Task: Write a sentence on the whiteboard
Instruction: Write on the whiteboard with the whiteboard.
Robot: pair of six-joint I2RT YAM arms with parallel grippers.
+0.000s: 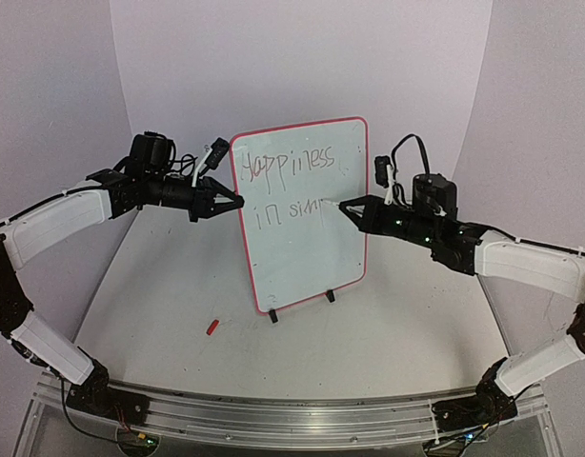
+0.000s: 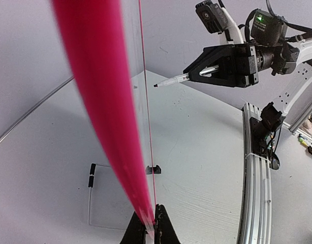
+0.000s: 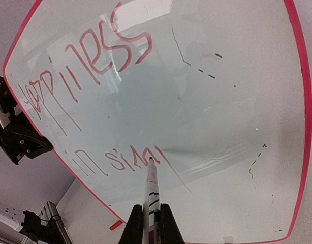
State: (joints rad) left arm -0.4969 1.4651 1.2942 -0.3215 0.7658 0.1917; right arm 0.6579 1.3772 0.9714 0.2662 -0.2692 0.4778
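Observation:
The whiteboard (image 1: 307, 252) stands upright on its wire stand at the table's middle. The sentence (image 1: 285, 169) reads "Happiness" on top and "in sim" (image 1: 291, 211) below, in reddish strokes. My left gripper (image 1: 239, 202) is shut on the board's left rim (image 2: 102, 112), jaws pinching the pink edge (image 2: 147, 213). My right gripper (image 1: 348, 206) is shut on the marker pen (image 3: 152, 185). The pen's tip is just off the board at the end of "sim" (image 3: 130, 158). The right gripper (image 3: 151, 207) also shows in the left wrist view (image 2: 217, 68).
A small red pen cap (image 1: 212, 327) lies on the table left of the board's foot. Black stand clips (image 1: 330, 296) hold the board's lower edge. A metal rail (image 1: 273, 409) runs along the near edge. Grey walls enclose the back and sides.

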